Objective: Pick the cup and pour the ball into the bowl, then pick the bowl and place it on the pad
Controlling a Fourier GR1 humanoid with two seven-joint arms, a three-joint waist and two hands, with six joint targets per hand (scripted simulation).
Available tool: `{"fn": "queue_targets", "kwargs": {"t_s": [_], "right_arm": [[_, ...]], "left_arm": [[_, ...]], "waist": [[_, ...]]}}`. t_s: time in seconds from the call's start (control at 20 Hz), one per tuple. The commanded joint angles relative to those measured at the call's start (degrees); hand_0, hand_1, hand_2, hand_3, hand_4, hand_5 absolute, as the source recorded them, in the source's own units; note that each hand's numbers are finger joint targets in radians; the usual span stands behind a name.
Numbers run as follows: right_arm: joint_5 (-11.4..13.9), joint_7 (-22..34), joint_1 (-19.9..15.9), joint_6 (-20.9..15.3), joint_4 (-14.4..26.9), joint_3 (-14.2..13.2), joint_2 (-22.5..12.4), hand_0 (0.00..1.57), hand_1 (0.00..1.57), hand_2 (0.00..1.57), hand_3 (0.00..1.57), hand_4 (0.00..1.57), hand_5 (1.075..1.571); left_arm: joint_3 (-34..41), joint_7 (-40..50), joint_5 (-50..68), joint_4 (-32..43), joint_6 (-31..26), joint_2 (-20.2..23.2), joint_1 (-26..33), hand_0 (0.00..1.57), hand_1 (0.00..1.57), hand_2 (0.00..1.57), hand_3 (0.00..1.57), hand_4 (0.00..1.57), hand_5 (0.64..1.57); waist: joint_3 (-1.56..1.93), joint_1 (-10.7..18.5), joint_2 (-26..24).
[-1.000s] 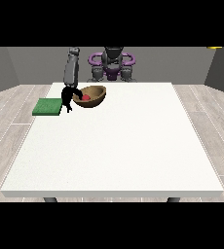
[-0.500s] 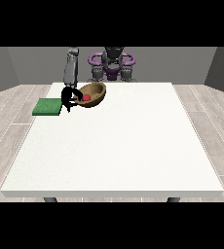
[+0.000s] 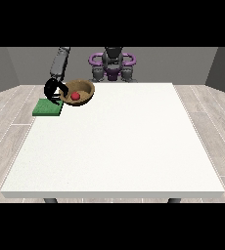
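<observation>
Up at the far left of the table [image 3: 114, 146], we held the bowl [image 3: 79, 92] by its left rim, the fingers of our hand at the view's left [image 3: 53, 90] curled round it. It hung tilted towards the camera, the ball [image 3: 75, 96] inside, just right of the pad [image 3: 47, 108].

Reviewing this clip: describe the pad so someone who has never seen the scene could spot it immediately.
Start at the large white table and go to its far corner at the view's left. The pad lies flat there at the table's edge, just below the black robot hand and left of the brown bowl holding a red ball. It is the only green, flat, rectangular thing.
</observation>
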Motion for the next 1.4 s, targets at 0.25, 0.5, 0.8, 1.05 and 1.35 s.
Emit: {"fn": "queue_targets", "kwargs": {"t_s": [0.25,0.5,0.8,1.05,1.35], "right_arm": [[-0.1,16.8,-4.2,7.9,-1.3,-2.3,-16.7,1.57,1.57,1.57,0.67,1.08,1.566],[0.0,14.5,-5.8,11.5,1.0,-3.7,-19.1,1.57,1.57,1.57,0.38,1.12,1.568],[-0.3,11.7,-9.5,10.7,4.0,-5.7,-19.1,1.57,1.57,1.57,0.46,1.11,1.567],[-1.4,11.0,-10.0,8.5,5.6,-5.8,-13.6,1.57,1.57,1.57,0.44,1.06,1.569],[-2.8,7.3,-10.5,11.2,9.6,-7.7,-14.1,1.57,1.57,1.57,0.55,1.02,1.571]], "left_arm": [[2.6,-2.0,-0.4,5.7,-2.3,4.5,4.2,0.0,0.0,0.0,0.0,1.2,1.545],[3.2,-5.9,-0.4,6.5,-1.8,5.0,5.6,0.0,0.0,0.0,0.0,1.21,1.548],[4.0,-11.7,0.4,9.3,-4.0,6.4,5.4,0.0,0.0,0.0,0.0,1.21,1.555],[3.0,-14.2,-0.7,9.2,-3.1,5.0,7.0,0.0,0.0,0.0,0.0,1.21,1.553],[4.6,-13.5,1.8,11.4,-5.4,9.5,5.7,0.0,0.0,0.0,0.0,1.2,1.557]], "waist": [[-0.04,-5.6,-3.8],[0.0,-6.3,-0.5],[0.0,-5.3,4.8],[-0.01,-5.0,4.5],[0.02,-5.3,6.1]]}}
